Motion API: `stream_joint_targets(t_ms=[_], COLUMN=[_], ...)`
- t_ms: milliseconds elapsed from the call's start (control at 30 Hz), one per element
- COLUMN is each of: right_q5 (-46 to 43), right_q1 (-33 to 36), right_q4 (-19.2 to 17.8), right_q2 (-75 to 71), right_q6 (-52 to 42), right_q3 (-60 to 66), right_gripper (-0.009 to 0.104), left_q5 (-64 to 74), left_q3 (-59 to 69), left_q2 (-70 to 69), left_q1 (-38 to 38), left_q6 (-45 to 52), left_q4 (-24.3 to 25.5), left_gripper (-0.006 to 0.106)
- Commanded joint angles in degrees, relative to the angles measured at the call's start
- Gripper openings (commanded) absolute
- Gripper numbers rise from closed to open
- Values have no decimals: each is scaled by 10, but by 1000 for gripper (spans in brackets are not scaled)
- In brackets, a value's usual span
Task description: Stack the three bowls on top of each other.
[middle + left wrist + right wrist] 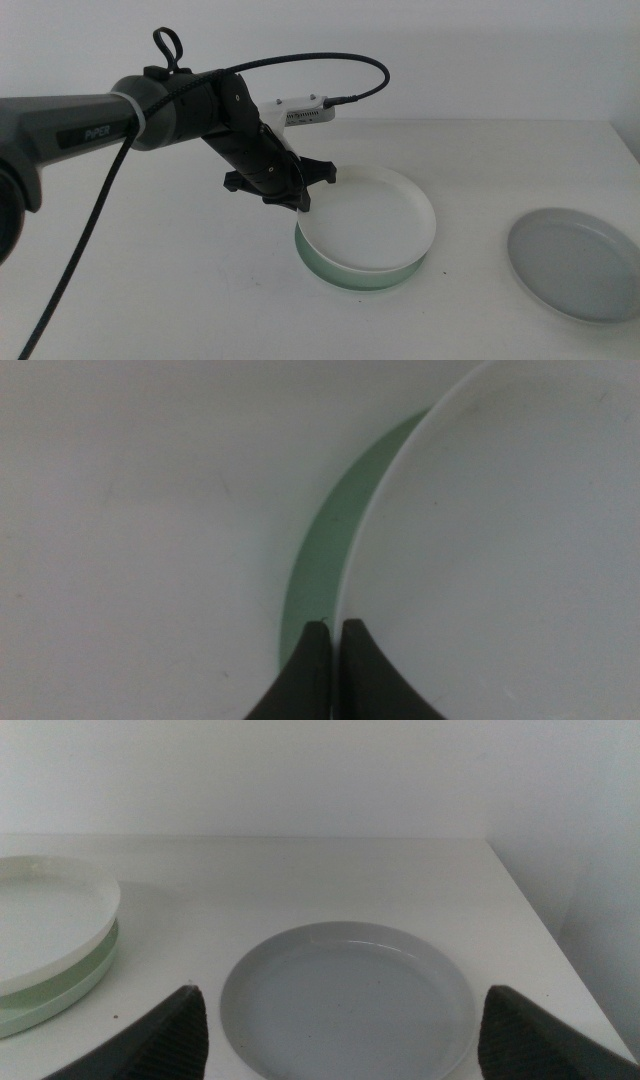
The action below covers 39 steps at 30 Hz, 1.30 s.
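White bowl [375,222] on mint green bowl [345,272], mid-table [150,290].
Left gripper [333,628] clamped on white rim; "PiPER" on arm [70,125]. Grey bowl [347,999] near right edge; right gripper [345,1020] jaws apart.

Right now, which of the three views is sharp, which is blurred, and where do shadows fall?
Middle view: sharp; soft shadow under the white bowl on the green bowl. Left wrist view: blurred overall; the left gripper, jaws shut on the white rim, is dark. Right wrist view: fairly sharp on the grey bowl; the right gripper, jaws open, is soft-edged.
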Motion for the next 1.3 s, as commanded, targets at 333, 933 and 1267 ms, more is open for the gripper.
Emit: stream_joint_targets(t_ms=[333,933,1267], right_q5=[-5,-5,-5], right_q1=[-1,-1,-1], right_q4=[-4,-4,-4], right_q2=[-3,-3,-3], right_q6=[-3,-3,-3], right_q3=[2,2,2], right_gripper=[78,78,78], left_q5=[17,49,74], left_q3=[-2,-2,68], left_q2=[8,-49,-336], left_q1=[-1,6,10], left_q6=[17,96,278], left_q4=[-15,-21,-91], left_gripper=[2,94,94])
